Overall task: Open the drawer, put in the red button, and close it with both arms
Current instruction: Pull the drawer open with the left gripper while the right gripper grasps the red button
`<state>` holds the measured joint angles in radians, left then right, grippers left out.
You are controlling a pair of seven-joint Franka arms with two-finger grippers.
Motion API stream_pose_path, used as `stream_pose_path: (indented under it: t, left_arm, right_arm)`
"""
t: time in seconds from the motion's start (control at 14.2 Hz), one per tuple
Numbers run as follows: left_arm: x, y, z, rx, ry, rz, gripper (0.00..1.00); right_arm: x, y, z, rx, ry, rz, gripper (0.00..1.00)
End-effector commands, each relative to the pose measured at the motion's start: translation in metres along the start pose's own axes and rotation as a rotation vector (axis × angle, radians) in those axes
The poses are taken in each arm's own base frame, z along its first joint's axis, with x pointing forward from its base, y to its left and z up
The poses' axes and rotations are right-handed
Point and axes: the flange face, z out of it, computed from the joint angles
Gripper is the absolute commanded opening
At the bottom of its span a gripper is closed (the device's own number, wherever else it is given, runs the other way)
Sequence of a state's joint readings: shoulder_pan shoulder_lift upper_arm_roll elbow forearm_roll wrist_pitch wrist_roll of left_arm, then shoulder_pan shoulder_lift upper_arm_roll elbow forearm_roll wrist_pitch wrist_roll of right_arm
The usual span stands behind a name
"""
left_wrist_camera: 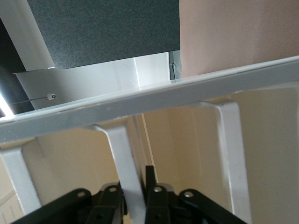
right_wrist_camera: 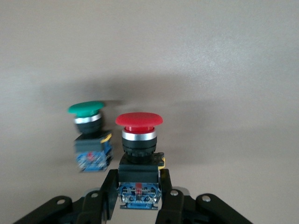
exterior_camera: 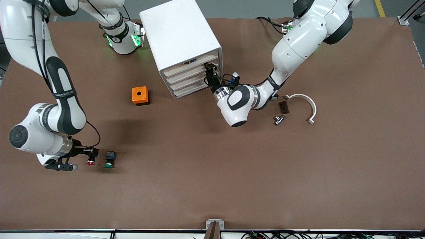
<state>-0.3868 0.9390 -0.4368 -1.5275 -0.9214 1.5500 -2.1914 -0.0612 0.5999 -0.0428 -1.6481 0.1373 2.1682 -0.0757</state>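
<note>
Left gripper: the left gripper point(left_wrist_camera: 135, 205) sits at the front of the cabinet point(exterior_camera: 181, 39), its fingers point(left_wrist_camera: 112, 205) pinched tight on a thin white rib of a drawer front, with no gap showing either side of the rib.
Drawer: the drawer point(exterior_camera: 196, 71) looks shut or barely started; from the front view the gripper point(exterior_camera: 210, 71) is at the upper drawers (I judge it the second from top, though the arm hides the exact line).
How to pull: I would draw straight out along the drawer's own run, level and slow, so the thin rib does not slip from the pads or the light cabinet drag along the table point(exterior_camera: 212, 186).
Right gripper: the right gripper point(right_wrist_camera: 138, 198) is closed on the blue-and-black body of the red button point(right_wrist_camera: 138, 120), cap pointing away from the wrist.
Button's place: in the front view the button point(exterior_camera: 90, 162) is low over the table toward the right arm's end, well apart from the cabinet.
Neighbour: the green button point(right_wrist_camera: 86, 108) stands just beside it, not touching (easy to nudge on the lift).
Advice for the right arm: wait, grip firm, until the drawer stands open.
</note>
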Motion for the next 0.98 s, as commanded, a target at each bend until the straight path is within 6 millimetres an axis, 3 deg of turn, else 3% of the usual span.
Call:
stream_pose_path:
  t: [0.0, 0.21, 0.63, 0.91]
  left_arm:
    - [0.000, -0.001, -0.005, 0.002, -0.025, -0.015, 0.12]
    - [0.002, 0.001, -0.014, -0.012, -0.042, -0.017, 0.12]
    - [0.019, 0.011, -0.084, -0.096, -0.167, -0.023, 0.15]
    - [0.031, 0.012, -0.127, -0.142, -0.247, -0.017, 0.18]
  right_arm:
    - [-0.015, -0.017, -0.048, 0.025, -0.038, 0.001, 0.00]
    - [-0.033, -0.039, -0.092, 0.028, -0.077, 0.032, 0.00]
    - [-0.071, -0.103, -0.165, 0.018, -0.089, 0.124, 0.00]
    - [-0.088, -0.137, -0.192, 0.013, -0.070, 0.173, 0.00]
